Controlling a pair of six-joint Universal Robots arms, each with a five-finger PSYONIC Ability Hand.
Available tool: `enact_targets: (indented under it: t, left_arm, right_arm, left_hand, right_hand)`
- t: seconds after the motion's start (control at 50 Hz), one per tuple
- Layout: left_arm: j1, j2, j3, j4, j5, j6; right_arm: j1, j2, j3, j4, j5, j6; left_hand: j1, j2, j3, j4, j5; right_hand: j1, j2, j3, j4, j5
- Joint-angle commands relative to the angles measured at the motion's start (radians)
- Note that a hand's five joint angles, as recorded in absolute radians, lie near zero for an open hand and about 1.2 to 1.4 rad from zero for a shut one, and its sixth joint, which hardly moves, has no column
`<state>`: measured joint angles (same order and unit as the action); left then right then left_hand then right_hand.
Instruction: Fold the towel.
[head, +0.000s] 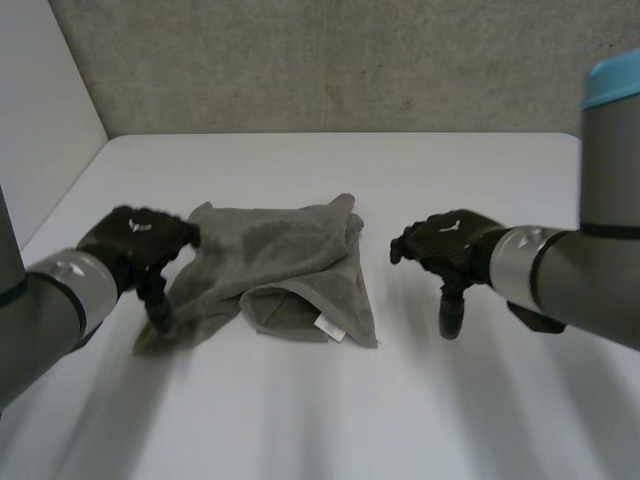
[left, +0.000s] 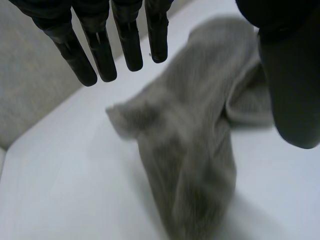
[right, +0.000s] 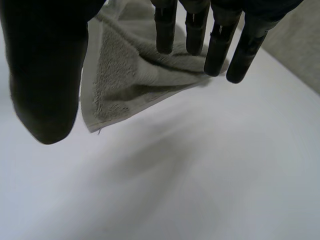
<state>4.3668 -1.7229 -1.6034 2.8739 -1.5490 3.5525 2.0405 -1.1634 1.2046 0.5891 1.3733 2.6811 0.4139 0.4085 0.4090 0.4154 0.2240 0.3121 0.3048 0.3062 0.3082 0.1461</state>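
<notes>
"What did the head view give you?"
"I saw the crumpled grey terry towel (head: 285, 255) lying on the white table (head: 470, 410), left of centre. The black left hand (head: 135, 240) was at its left edge. The black right hand (head: 450, 245) hung apart from its right edge."
"And the left wrist view?"
"Its fingers (left: 102, 57) were straight with the thumb spread, grasping nothing. The towel (left: 200, 150) lay below the palm."
"Right wrist view?"
"Released too. I saw straight fingers (right: 217, 50) and the thumb held wide, with a towel corner (right: 125, 85) under the fingertips."
</notes>
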Motion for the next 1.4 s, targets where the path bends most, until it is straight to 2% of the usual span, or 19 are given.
enact_targets:
  t: [0.02, 0.12, 0.16, 0.34, 0.4, 0.56, 0.74, 0.78, 0.84, 0.88, 1.0, 1.04, 1.06, 1.1, 1.12, 1.14, 1.28, 1.4]
  left_arm:
    - [0.066, -0.058, -0.102, 0.154, 0.001, 0.039]
    - [0.077, -0.113, -0.121, 0.220, -0.005, 0.042]
    - [0.079, -0.159, -0.118, 0.229, -0.006, 0.043]
    - [0.080, -0.225, -0.118, 0.258, -0.008, 0.035]
    - [0.079, -0.257, -0.119, 0.315, -0.011, 0.035]
    - [0.079, -0.287, -0.119, 0.389, -0.013, 0.040]
    - [0.079, -0.313, -0.110, 0.418, -0.014, 0.046]
    - [0.079, -0.333, -0.101, 0.424, -0.014, 0.046]
    - [0.079, -0.343, -0.098, 0.424, -0.014, 0.046]
    - [0.079, -0.356, -0.090, 0.424, -0.014, 0.046]
    - [0.079, -0.359, -0.092, 0.424, -0.014, 0.046]
    - [0.079, -0.357, -0.090, 0.424, -0.014, 0.046]
    - [0.079, -0.357, -0.090, 0.424, -0.014, 0.046]
    - [0.079, -0.356, -0.090, 0.424, -0.014, 0.045]
    - [0.079, -0.356, -0.090, 0.424, -0.014, 0.045]
    - [0.079, -0.354, -0.090, 0.424, -0.014, 0.045]
    - [0.080, -0.333, -0.087, 0.424, -0.014, 0.039]
    - [0.082, -0.253, -0.085, 0.424, -0.010, 0.034]
  right_arm:
    - [0.055, 0.119, 0.010, -0.140, 0.023, 0.042]
    - [0.078, 0.189, 0.015, -0.213, 0.029, 0.131]
    - [0.084, 0.215, 0.024, -0.265, 0.029, 0.212]
    - [0.096, 0.219, 0.075, -0.405, 0.035, 0.325]
    - [0.115, 0.225, 0.105, -0.483, 0.044, 0.397]
    - [0.147, 0.257, 0.131, -0.555, 0.101, 0.427]
    - [0.155, 0.292, 0.141, -0.621, 0.118, 0.428]
    - [0.155, 0.301, 0.142, -0.640, 0.127, 0.428]
    - [0.155, 0.301, 0.144, -0.649, 0.139, 0.430]
    - [0.155, 0.300, 0.147, -0.667, 0.170, 0.430]
    - [0.155, 0.297, 0.145, -0.677, 0.185, 0.430]
    - [0.155, 0.298, 0.147, -0.681, 0.185, 0.431]
    - [0.155, 0.298, 0.147, -0.681, 0.185, 0.431]
    - [0.155, 0.303, 0.150, -0.689, 0.185, 0.431]
    - [0.155, 0.303, 0.150, -0.689, 0.185, 0.431]
    - [0.155, 0.304, 0.151, -0.693, 0.184, 0.431]
    - [0.152, 0.294, 0.159, -0.701, 0.164, 0.447]
    - [0.139, 0.236, 0.155, -0.687, 0.101, 0.491]
  left_hand:
    - [-0.030, -0.025, -0.025, -0.032, -0.015]
    - [-0.027, -0.022, -0.022, -0.029, -0.012]
    - [-0.027, -0.022, -0.022, -0.029, -0.012]
    - [-0.024, -0.019, -0.019, -0.026, -0.009]
    - [-0.018, -0.013, -0.013, -0.020, -0.003]
    - [-0.001, 0.005, 0.004, -0.002, 0.015]
    - [0.076, 0.081, 0.080, 0.074, 0.091]
    - [0.169, 0.174, 0.174, 0.168, 0.185]
    - [0.184, 0.190, 0.189, 0.183, 0.200]
    - [0.260, 0.265, 0.265, 0.259, 0.275]
    - [0.407, 0.413, 0.412, 0.406, 0.423]
    - [0.615, 0.620, 0.620, 0.613, 0.630]
    - [0.616, 0.621, 0.621, 0.614, 0.631]
    - [0.829, 0.834, 0.834, 0.827, 0.844]
    - [0.830, 0.835, 0.835, 0.829, 0.845]
    - [0.981, 0.986, 0.986, 0.979, 0.996]
    - [0.982, 0.988, 0.987, 0.981, 0.998]
    - [0.982, 0.988, 0.987, 0.981, 0.998]
  right_hand:
    - [0.081, 0.088, 0.087, 0.085, 0.073]
    - [0.134, 0.141, 0.140, 0.138, 0.126]
    - [0.134, 0.141, 0.140, 0.138, 0.126]
    - [0.146, 0.153, 0.152, 0.150, 0.137]
    - [0.155, 0.162, 0.160, 0.158, 0.146]
    - [0.169, 0.177, 0.175, 0.173, 0.161]
    - [0.251, 0.259, 0.257, 0.255, 0.243]
    - [0.298, 0.305, 0.304, 0.302, 0.290]
    - [0.328, 0.335, 0.334, 0.332, 0.319]
    - [0.413, 0.420, 0.418, 0.416, 0.404]
    - [0.595, 0.602, 0.601, 0.599, 0.586]
    - [0.756, 0.763, 0.761, 0.759, 0.747]
    - [0.756, 0.764, 0.762, 0.760, 0.748]
    - [1.002, 1.009, 1.008, 1.006, 0.993]
    - [1.003, 1.010, 1.009, 1.007, 0.995]
    - [1.083, 1.091, 1.089, 1.087, 1.075]
    - [1.084, 1.091, 1.090, 1.088, 1.076]
    - [1.084, 1.091, 1.090, 1.088, 1.076]
